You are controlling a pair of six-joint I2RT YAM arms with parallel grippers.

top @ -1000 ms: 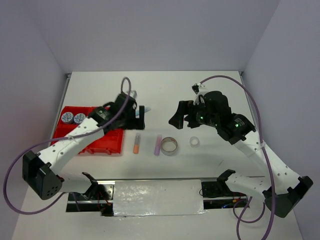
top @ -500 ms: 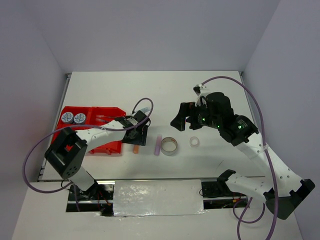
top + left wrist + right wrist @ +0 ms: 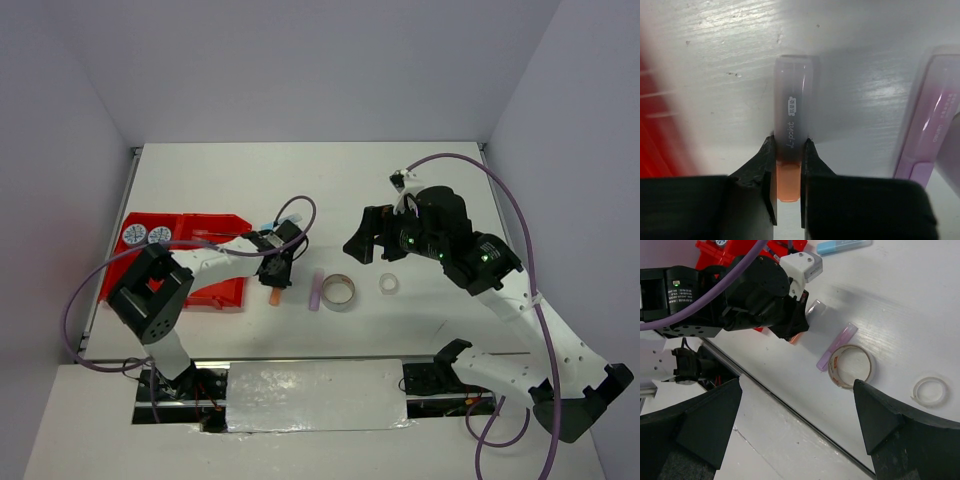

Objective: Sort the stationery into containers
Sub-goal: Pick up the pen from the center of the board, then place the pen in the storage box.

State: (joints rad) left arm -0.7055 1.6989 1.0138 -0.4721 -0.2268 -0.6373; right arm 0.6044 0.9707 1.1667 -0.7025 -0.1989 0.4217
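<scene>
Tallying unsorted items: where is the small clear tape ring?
Top view: the clear tape ring lies on the white table, right of centre, just right of the larger grey tape ring.

On the orange stick (image 3: 790, 117), white lettering along the barrel reads roughly "L-paint", beneath a small white tag too tiny to read. At three o'clock, the lilac stick (image 3: 930, 125) bears blurred, illegible print.

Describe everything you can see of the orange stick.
The orange stick is stubby and plastic-looking: an orange body under a frosted grey cap with small print. It lies flat on the white table, pinched by the left gripper where cap meets body. The lilac stick lies beside it, apart.
</scene>
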